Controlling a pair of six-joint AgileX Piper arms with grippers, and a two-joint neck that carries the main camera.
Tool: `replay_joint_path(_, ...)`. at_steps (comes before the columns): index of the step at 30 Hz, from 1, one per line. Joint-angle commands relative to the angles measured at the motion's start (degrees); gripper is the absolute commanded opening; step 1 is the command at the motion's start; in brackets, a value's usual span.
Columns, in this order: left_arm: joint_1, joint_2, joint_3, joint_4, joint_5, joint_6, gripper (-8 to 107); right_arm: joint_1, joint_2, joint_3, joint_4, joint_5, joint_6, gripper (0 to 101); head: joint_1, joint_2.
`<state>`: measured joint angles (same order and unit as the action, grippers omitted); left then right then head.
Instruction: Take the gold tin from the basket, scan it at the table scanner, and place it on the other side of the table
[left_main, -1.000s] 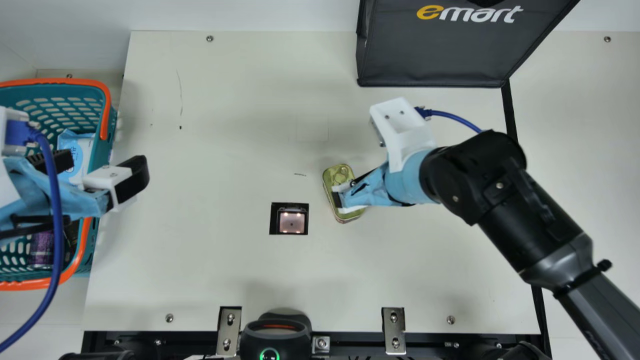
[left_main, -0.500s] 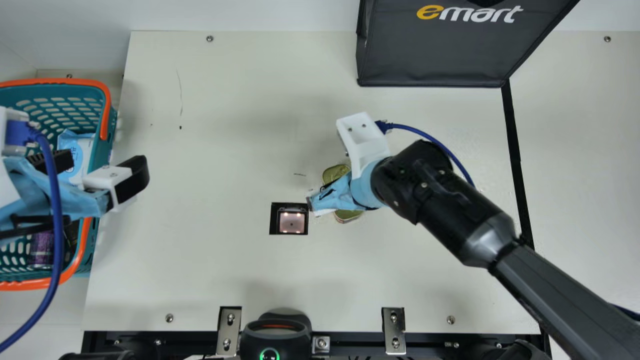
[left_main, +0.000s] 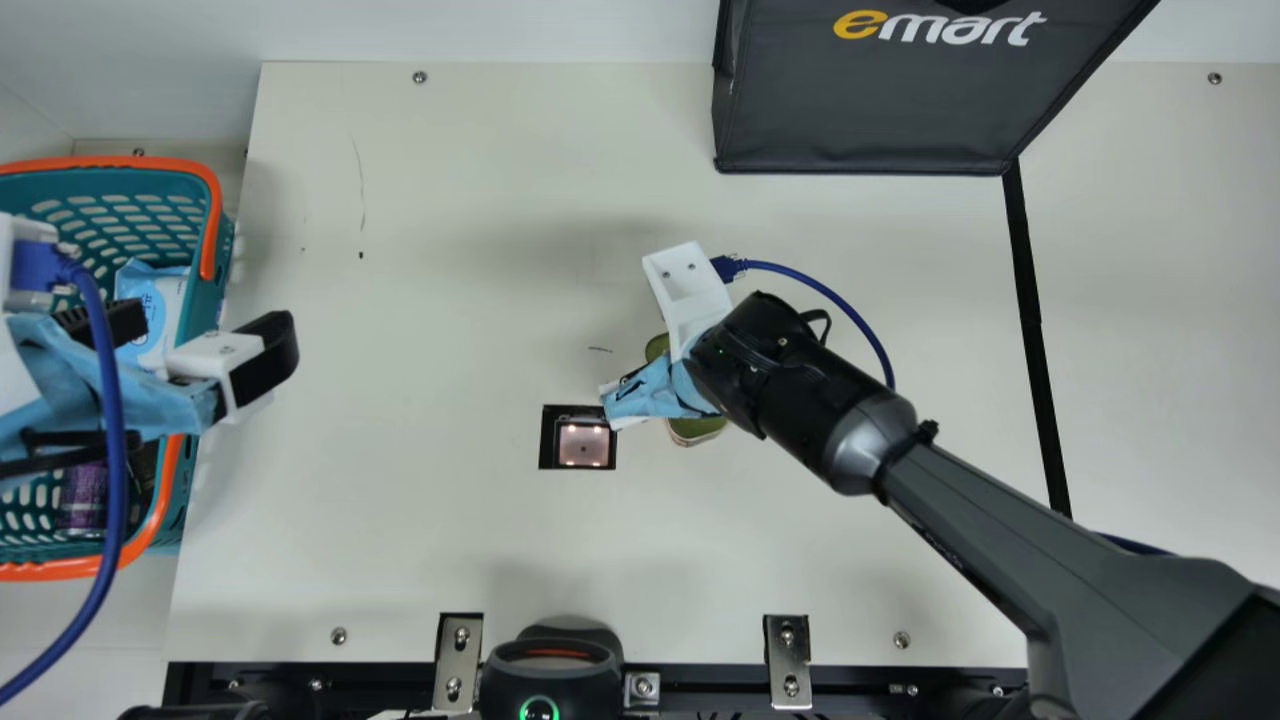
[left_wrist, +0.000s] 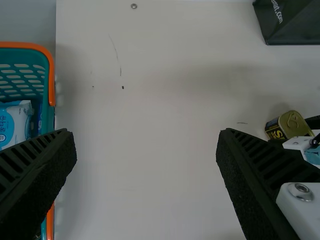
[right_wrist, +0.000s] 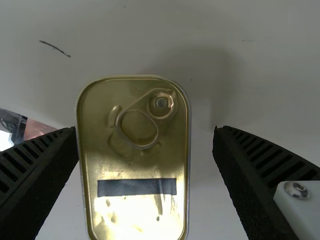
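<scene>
Clock directions are taken from the main view. The gold tin (left_main: 695, 431) is found lying flat on the cream surface (left_main: 400, 520), just off the table scanner (left_main: 583, 445) at the scanner's 2 o'clock side. Its middle is covered in that view by the right end effector (left_main: 612, 405), and parts of it are seen at about 12 and 5 o'clock of the covering. The lid is fitted with a pull ring (right_wrist: 140, 129) and marked by a dark strip (right_wrist: 136, 187) (print not read).

The right end effector is noted as open, its ribbed fingers (right_wrist: 262, 170) set well apart; it is reached by an arm (left_main: 830, 420) from 4 o'clock, and its tips are directed to 9 o'clock, close to the scanner's frame. The tin is viewed between these fingers by the wrist camera (contact cannot be confirmed).

The left end effector (left_main: 207, 333) is likewise recorded as open, at 9 o'clock, with one finger held above the basket (left_main: 212, 190) and the other above the surface. In the basket, a white-and-blue pack (left_main: 155, 305) and a purple can (left_main: 82, 497) are observed. A dark bag (left_main: 880, 110) is located between 1 and 2 o'clock.
</scene>
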<state>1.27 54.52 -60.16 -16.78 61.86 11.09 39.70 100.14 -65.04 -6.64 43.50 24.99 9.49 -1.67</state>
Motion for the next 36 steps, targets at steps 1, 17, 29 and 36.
replay_joint_path(1,0.0,0.0,0.0,0.0,0.0,0.0,90,-0.06,0.8,-0.04,-0.07,0.01,0.35,95,-1.57,0.09)
replay_joint_path(17,0.0,0.0,0.0,0.0,0.0,0.0,90,0.72,1.73,-4.25,-2.22,4.4,3.92,0,-1.57,0.09)
replay_joint_path(29,0.0,0.0,0.0,0.0,0.0,0.0,90,1.13,-1.93,-11.46,-3.07,13.15,6.36,0,-1.57,-3.92)
replay_joint_path(36,0.0,0.0,0.0,0.0,0.0,0.0,90,-2.39,-5.77,-9.87,-4.24,13.25,8.43,0,-1.57,-13.26)
